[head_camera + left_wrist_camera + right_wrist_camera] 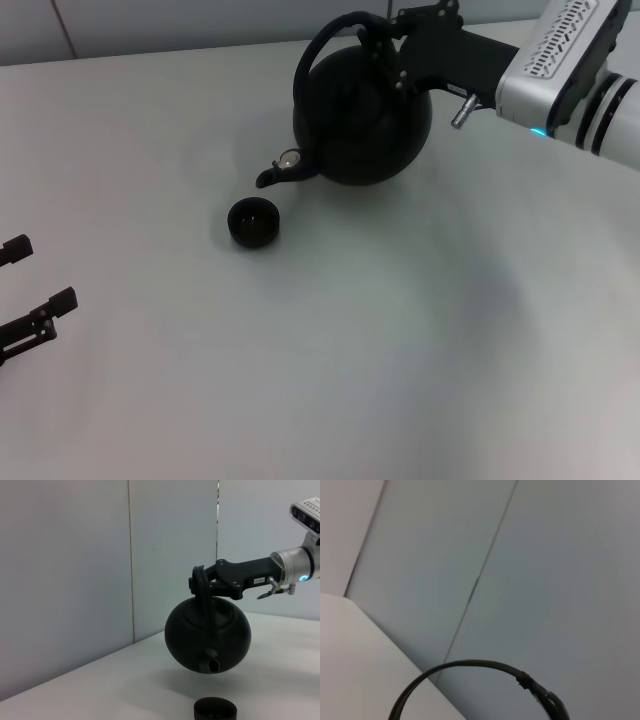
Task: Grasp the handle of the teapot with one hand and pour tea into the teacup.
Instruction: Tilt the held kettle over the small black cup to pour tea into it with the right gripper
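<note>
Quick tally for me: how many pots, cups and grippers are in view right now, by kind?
Teapots: 1, the black teapot, held up off the table by its handle in the right gripper.
Teacups: 1, the dark teacup on the table.
Grippers: 2, the other being the left gripper, parked.
Total: 4.

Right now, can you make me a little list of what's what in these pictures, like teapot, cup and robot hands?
teapot: black teapot, lifted off the table, tipped with its spout pointing down
handle: arched handle, held near its top
right gripper: right gripper, shut on the handle
teacup: small dark teacup, standing on the table below and just in front of the spout
tea: none seen coming out
left gripper: left gripper, open, idle at the table's left edge
table: white table
</note>
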`<control>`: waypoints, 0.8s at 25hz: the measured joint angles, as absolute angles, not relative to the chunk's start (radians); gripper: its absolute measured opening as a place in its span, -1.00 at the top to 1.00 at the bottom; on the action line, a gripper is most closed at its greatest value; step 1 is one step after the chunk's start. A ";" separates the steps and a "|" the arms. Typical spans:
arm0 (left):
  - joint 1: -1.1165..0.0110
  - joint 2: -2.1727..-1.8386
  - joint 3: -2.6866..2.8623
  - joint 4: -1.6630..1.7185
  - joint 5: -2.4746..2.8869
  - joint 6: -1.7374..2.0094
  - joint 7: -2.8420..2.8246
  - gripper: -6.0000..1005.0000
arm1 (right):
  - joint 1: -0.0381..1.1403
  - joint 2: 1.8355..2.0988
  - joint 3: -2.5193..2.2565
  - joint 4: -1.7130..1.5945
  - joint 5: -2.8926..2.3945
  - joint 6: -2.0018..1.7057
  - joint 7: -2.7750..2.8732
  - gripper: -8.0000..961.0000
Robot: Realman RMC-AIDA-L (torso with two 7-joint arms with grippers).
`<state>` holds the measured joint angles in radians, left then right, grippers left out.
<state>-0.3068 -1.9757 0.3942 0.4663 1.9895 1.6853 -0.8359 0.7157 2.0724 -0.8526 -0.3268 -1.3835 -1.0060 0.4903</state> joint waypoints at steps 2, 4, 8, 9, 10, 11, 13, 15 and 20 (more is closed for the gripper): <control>-0.307 -1.976 0.394 0.466 1.989 1.686 -0.837 -0.60 | 0.717 2.073 -0.869 -0.333 -1.384 -1.006 0.484 0.80; -0.308 -1.976 0.394 0.466 1.989 1.686 -0.837 -0.60 | 0.719 2.074 -0.873 -0.335 -1.384 -1.006 0.467 0.80; -0.309 -1.977 0.394 0.466 1.989 1.686 -0.837 -0.60 | 0.727 2.075 -0.878 -0.336 -1.384 -1.005 0.430 0.80; -0.309 -1.977 0.394 0.466 1.989 1.686 -0.837 -0.60 | 0.728 2.075 -0.881 -0.337 -1.384 -1.005 0.425 0.80; -0.309 -1.978 0.394 0.466 1.989 1.686 -0.837 -0.60 | 0.729 2.075 -0.883 -0.338 -1.384 -1.005 0.418 0.80; -0.309 -1.978 0.394 0.466 1.989 1.686 -0.837 -0.60 | 0.730 2.076 -0.885 -0.339 -1.384 -1.005 0.411 0.80; -0.309 -1.980 0.394 0.466 1.990 1.685 -0.837 -0.60 | 0.734 2.077 -0.897 -0.340 -1.384 -1.004 0.389 0.80; -0.309 -1.980 0.394 0.466 1.989 1.684 -0.837 -0.60 | 0.734 2.077 -0.904 -0.341 -1.384 -1.004 0.385 0.80; -0.308 -1.980 0.394 0.466 1.990 1.684 -0.837 -0.60 | 0.736 2.077 -0.915 -0.345 -1.384 -1.003 0.354 0.80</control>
<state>-0.3083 -1.9804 0.3941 0.4663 1.9895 1.6842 -0.8370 0.7364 2.0771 -0.9146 -0.3450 -1.3838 -1.0031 0.3542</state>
